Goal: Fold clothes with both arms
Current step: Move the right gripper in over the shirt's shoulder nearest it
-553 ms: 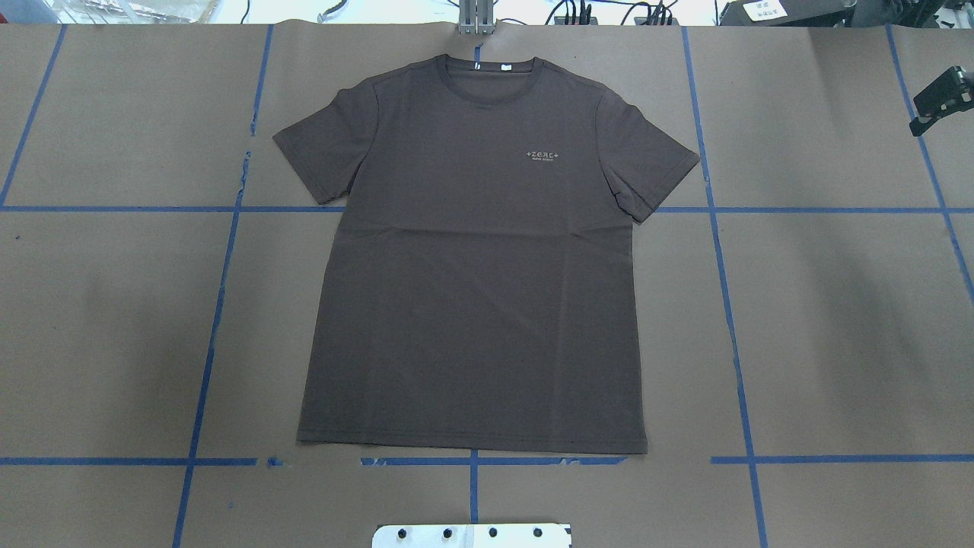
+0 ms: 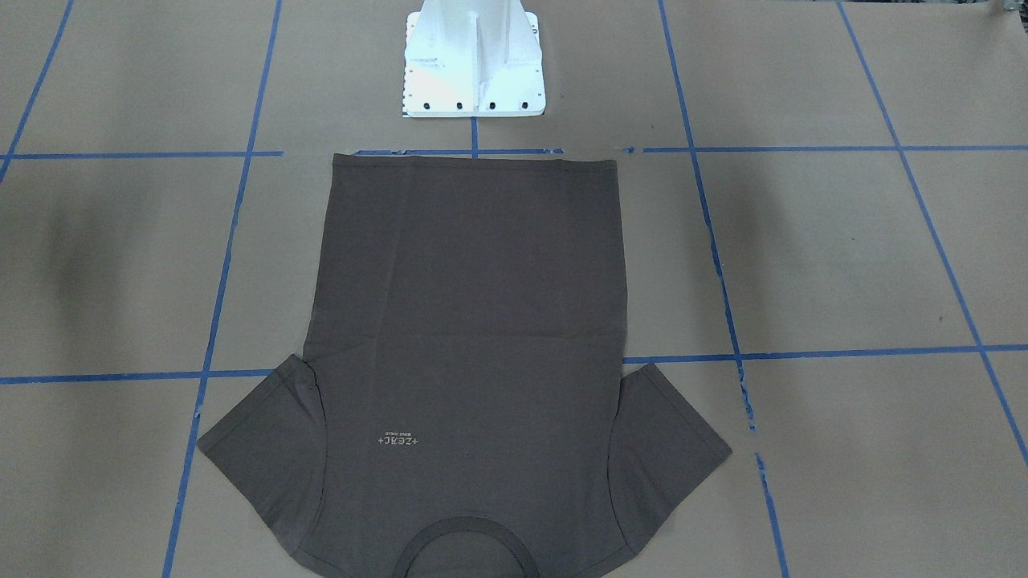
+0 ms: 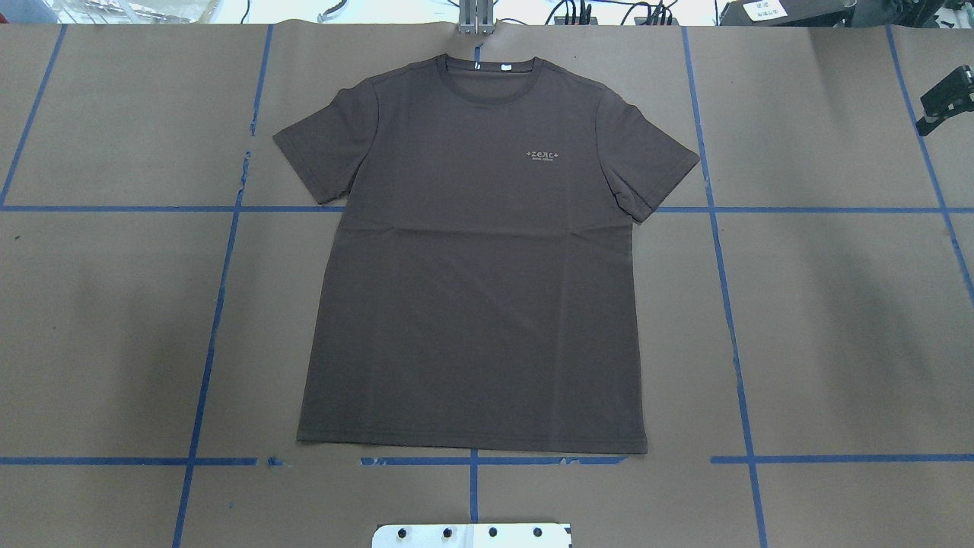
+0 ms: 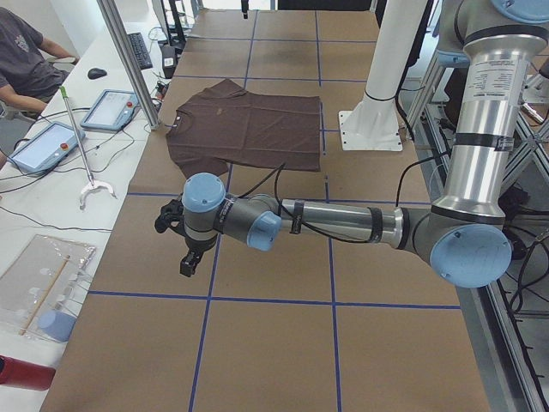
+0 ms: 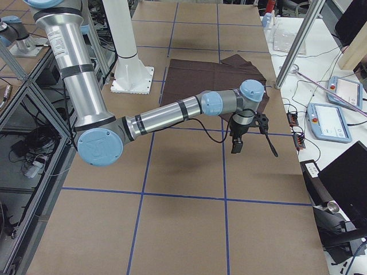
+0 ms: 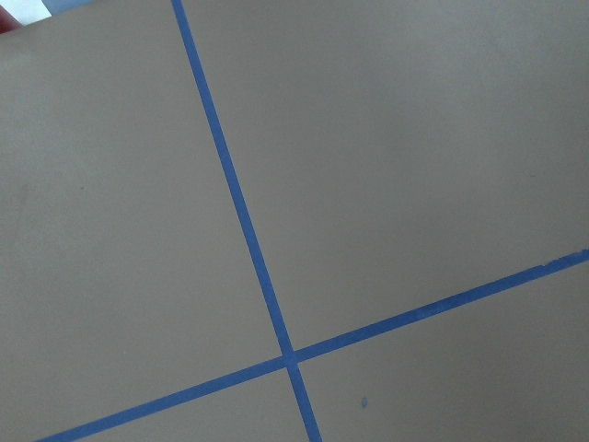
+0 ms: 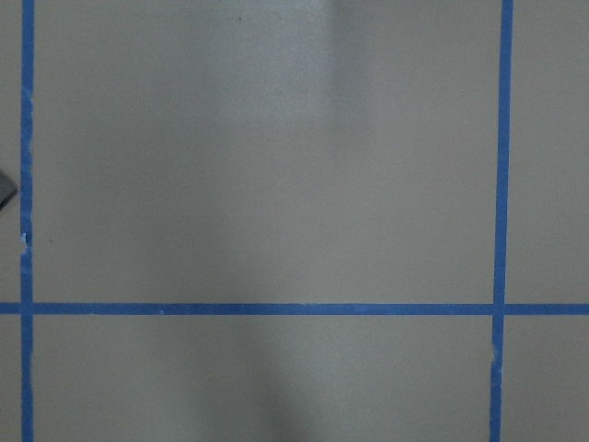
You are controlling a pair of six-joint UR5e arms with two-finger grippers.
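The dark grey-brown T-shirt (image 3: 472, 266) lies flat and spread out on the brown table, collar away from the robot and hem near its base. It also shows in the front-facing view (image 2: 466, 321) and both side views (image 4: 244, 129) (image 5: 212, 74). My left gripper (image 4: 187, 262) hangs above bare table well to the shirt's left; it is open. My right gripper (image 5: 236, 146) hangs above bare table to the shirt's right, and only a black part of it shows at the overhead view's right edge (image 3: 943, 100); it is open. Both wrist views show mostly paper and blue tape.
The white base bracket (image 2: 472, 64) stands just behind the hem. Blue tape lines (image 3: 730, 304) grid the table. An aluminium post (image 4: 129, 60), tablets (image 4: 111, 107) and a seated operator (image 4: 30, 51) are beyond the far edge.
The black part of my right gripper has slid slightly toward the overhead view's right edge. The shirt has not moved.
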